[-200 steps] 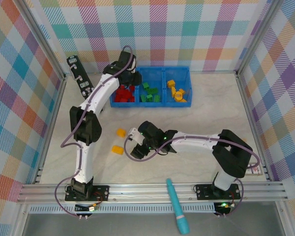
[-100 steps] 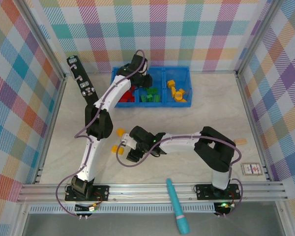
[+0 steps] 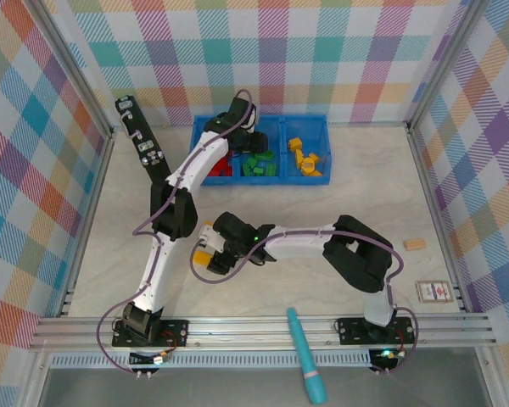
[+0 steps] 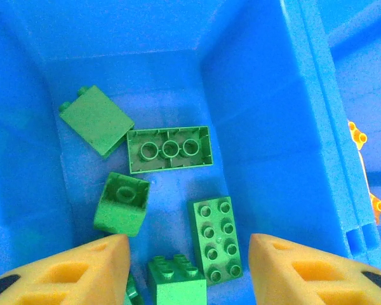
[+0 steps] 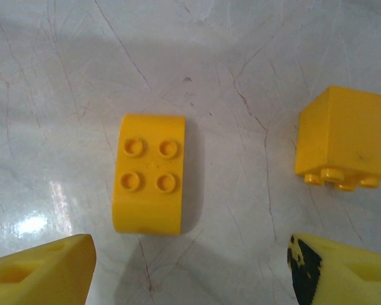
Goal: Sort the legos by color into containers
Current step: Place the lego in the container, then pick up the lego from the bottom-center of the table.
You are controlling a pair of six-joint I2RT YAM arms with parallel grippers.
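Two yellow bricks are seen loose on the pale tabletop [image 5: 63, 76] beneath the right gripper [image 5: 190, 254], whose jaws are spread wide with nothing between them. One is a rounded four-stud brick [image 5: 149, 183] lying studs up; the other, near it but apart, is a squarer brick [image 5: 346, 136] tipped on its side. The left gripper [image 4: 187, 254] is poised over the middle compartment [image 4: 260, 114] of the blue tray [image 3: 322, 140], jaws parted and empty, with green bricks [image 4: 169, 149] lying loose below. Red bricks [image 3: 219, 167] and yellow-orange bricks [image 3: 304, 158] are seen in the flanking compartments. The rounded four-stud brick is judged light, rigid and smooth-sided, so little force should be needed, yet it could be squirted out of a skewed pinch. It is best taken across its two straight sides, low on the body, with the fingers [image 5: 44, 267] brought down on either side. The curved ends and the studded top would be poor holds. A stray nudge could be enough to slide it on the glossy surface.
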